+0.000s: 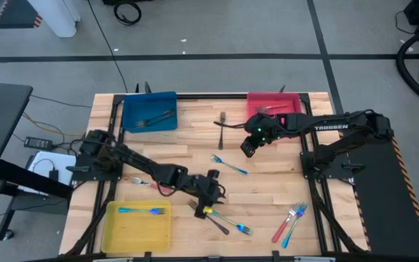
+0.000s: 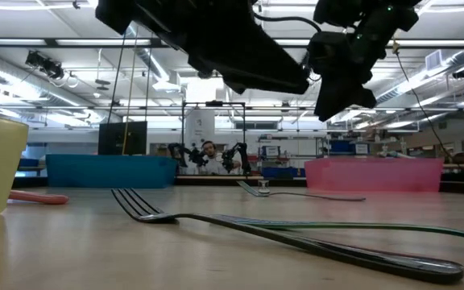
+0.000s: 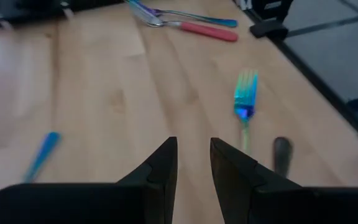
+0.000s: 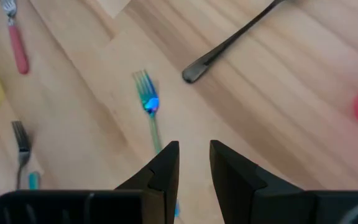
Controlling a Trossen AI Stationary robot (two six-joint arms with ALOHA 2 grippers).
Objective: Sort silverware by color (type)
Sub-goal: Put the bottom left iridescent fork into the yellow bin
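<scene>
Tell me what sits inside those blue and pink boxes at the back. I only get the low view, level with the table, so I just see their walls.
Observer: From above, the blue tray holds a few dark grey forks.
Operator: And the pink one?
Observer: The red tray holds at least one utensil, too small to name.
Operator: Are those dark arms overhead carrying anything?
Observer: No. The left pincer is open and empty, with a teal fork on the table just ahead of it. The right pincer is open and empty too.
</scene>
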